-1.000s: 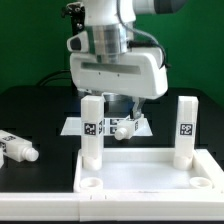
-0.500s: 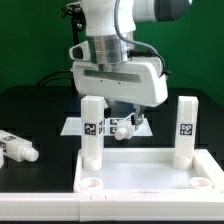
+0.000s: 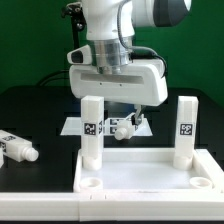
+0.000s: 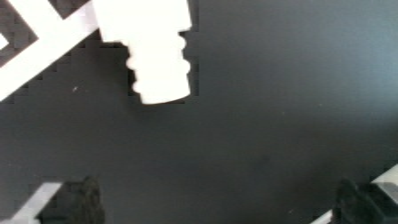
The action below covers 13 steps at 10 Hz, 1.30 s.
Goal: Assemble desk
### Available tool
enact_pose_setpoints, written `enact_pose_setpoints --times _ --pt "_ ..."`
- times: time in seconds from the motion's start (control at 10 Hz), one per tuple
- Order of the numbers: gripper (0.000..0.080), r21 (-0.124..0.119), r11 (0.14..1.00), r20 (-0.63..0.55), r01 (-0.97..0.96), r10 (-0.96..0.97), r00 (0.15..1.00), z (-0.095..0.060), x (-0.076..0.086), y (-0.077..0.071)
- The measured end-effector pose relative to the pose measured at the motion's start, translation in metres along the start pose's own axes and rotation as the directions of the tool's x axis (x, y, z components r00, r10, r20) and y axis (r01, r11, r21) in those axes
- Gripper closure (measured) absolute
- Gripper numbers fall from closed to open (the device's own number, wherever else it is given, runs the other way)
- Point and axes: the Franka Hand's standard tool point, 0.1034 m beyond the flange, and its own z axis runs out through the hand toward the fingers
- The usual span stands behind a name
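White desk panel (image 3: 150, 172) flat, two tagged legs (image 3: 91, 132) (image 3: 186, 128) upright at far corners, third leg (image 3: 18, 148) loose sideways.

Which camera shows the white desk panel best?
The exterior view: the desk panel shows with its rim, front sockets, and upright legs at the back, one and another. The wrist view misses it, showing a loose leg on the dark table.
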Motion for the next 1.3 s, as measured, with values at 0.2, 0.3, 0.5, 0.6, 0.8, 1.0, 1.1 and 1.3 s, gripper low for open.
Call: enact_pose_setpoints --times 0.2,0.3,0.5,0.6,0.8,1.0,1.1,1.3 --pt "0.015 -0.002 1.0 0.002 0.001 -0.001 1.0 0.001 -0.001 0.001" --pt "0.015 -0.008 1.0 0.026 0.002 -0.002 1.0 0.009 -0.015 0.005" --pt "0.015 -0.039 0.999 0.047 0.001 0.001 0.999 0.026 -0.045 0.013" --pt "0.015 -0.036 0.999 0.049 -0.002 0.004 0.999 0.025 -0.043 0.013" --pt "0.015 -0.037 0.999 0.048 -0.003 0.005 0.999 0.025 -0.042 0.013" --pt "0.015 -0.046 0.983 0.028 0.177 -0.176 0.984 0.036 -0.05 0.021" --pt "0.015 -0.052 0.974 0.011 0.22 -0.22 0.975 0.041 -0.059 0.029" --pt "0.015 -0.054 0.987 -0.031 0.151 -0.153 0.988 0.04 -0.062 0.054"
